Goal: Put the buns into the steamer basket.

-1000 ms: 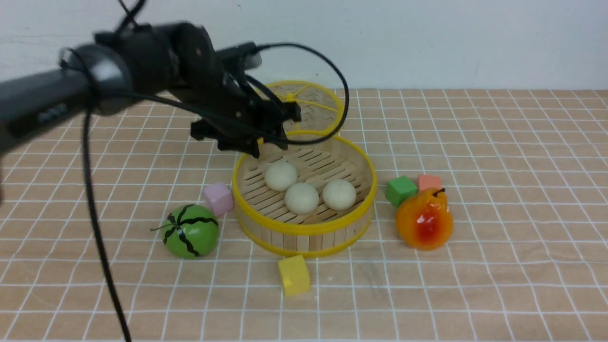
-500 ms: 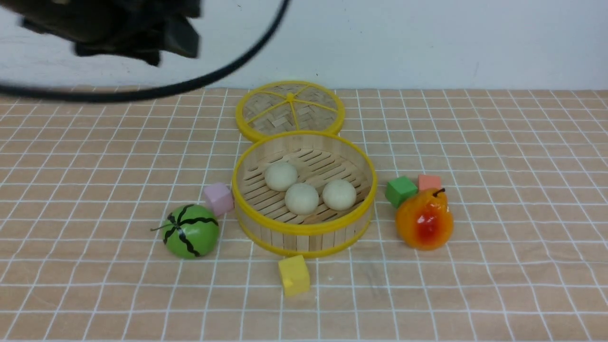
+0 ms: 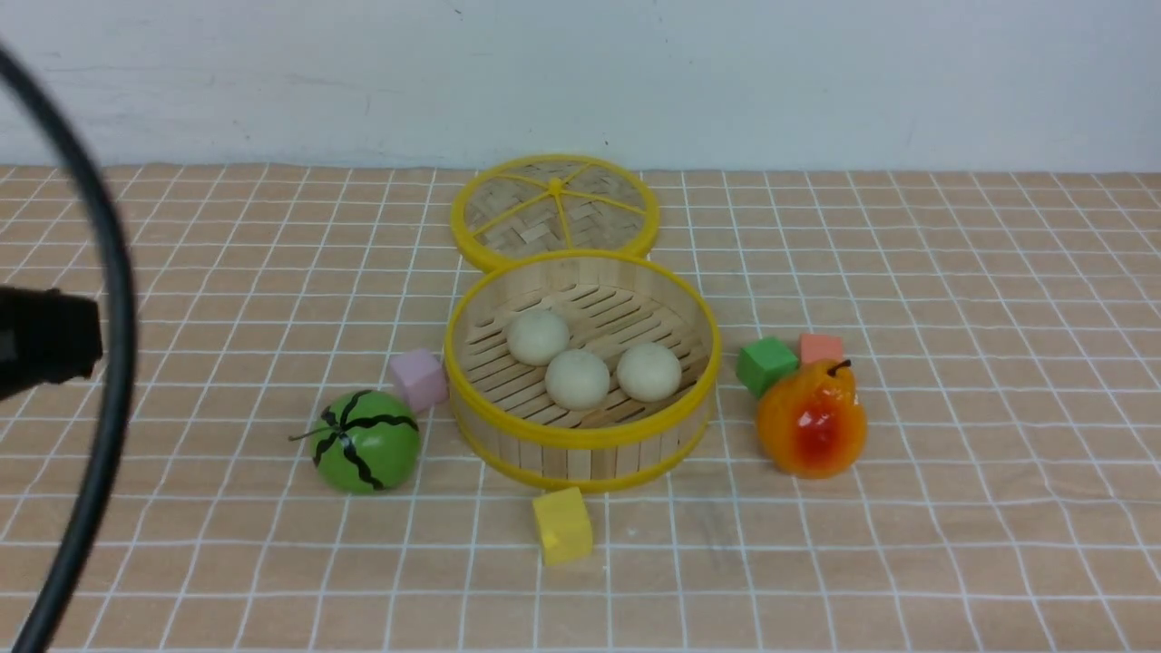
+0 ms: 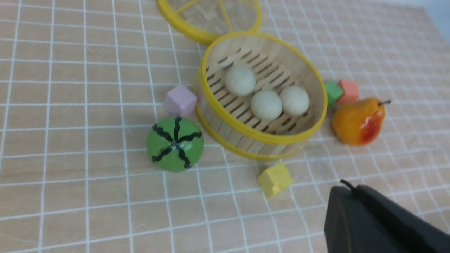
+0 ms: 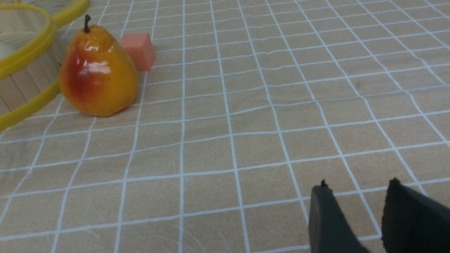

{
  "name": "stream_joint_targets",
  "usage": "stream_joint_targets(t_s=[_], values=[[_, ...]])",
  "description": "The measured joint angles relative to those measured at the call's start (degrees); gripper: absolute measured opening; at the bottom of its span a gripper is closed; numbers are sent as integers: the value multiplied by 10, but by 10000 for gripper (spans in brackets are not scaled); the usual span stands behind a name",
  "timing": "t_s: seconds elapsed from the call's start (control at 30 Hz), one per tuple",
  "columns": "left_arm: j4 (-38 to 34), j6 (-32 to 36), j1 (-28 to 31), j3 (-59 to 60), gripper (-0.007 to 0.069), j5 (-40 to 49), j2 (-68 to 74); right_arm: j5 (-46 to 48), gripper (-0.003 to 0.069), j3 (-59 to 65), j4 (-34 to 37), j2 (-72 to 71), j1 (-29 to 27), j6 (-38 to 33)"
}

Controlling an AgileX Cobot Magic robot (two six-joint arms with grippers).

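Three off-white buns (image 3: 577, 378) lie side by side on the slatted floor of the bamboo steamer basket (image 3: 580, 440) at the table's middle. The left wrist view shows the same buns (image 4: 266, 104) inside the basket (image 4: 246, 140) from above. My left gripper (image 4: 348, 188) is shut with nothing in it and hangs well clear of the basket, high up to the left. In the front view only a dark part of the left arm (image 3: 41, 345) and its cable show at the left edge. My right gripper (image 5: 357, 186) stands open and empty over bare cloth, right of the pear.
The woven lid (image 3: 553, 210) lies flat behind the basket. A green watermelon ball (image 3: 365, 441) and a pink cube (image 3: 418, 379) sit to its left and a yellow cube (image 3: 561, 524) in front. A green cube (image 3: 765, 364), a salmon cube (image 3: 820, 347) and a pear (image 3: 811, 417) stand to the right.
My left arm has pulled away from above the basket, up and off to the left, and its gripper has shut. The three buns have stayed in place.
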Motion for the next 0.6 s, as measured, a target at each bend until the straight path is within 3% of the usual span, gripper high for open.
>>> stream_joint_targets(t_s=[0.6], values=[[14,-9,0,20,-13,-7,-11,0,241,0,0,0,0,0]])
